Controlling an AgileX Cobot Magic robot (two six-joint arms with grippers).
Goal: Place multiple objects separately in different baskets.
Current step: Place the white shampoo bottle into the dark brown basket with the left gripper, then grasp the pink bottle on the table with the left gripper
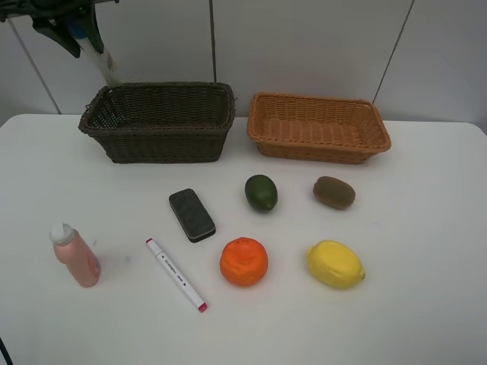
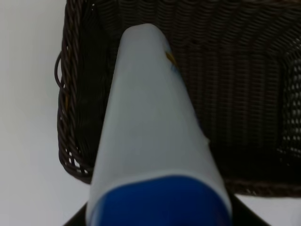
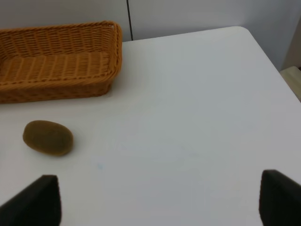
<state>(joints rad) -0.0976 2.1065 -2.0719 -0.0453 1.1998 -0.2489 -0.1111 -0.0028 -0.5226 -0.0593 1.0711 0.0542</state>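
We are gripping the white blue-capped bottle [image 1: 104,65] in our left gripper [image 1: 76,32], the fingers clamping it at the cap end. The bottle is hanging tilted, with its white base pointing down towards the left end of the deep dark brown basket [image 1: 160,141]. In the left wrist view its body is lying over the basket's woven interior.

Our right gripper [image 3: 160,200] is hovering over the white table [image 1: 426,228] with its fingertips [image 3: 40,200] spread wide, grasping nothing. It is looking towards the brown kiwi [image 3: 48,137] and the light orange-tan basket [image 1: 319,148].

The other things are lying on the table in front of the baskets:
- The small pink bottle [image 1: 74,256] is standing at the far left.
- The white pink-tipped marker [image 1: 176,274] is lying beside the dark grey eraser block [image 1: 192,214].
- The green fruit [image 1: 261,192] is sitting behind the orange [image 1: 243,261].
- The yellow lemon [image 1: 335,264] is sitting in front of the kiwi.
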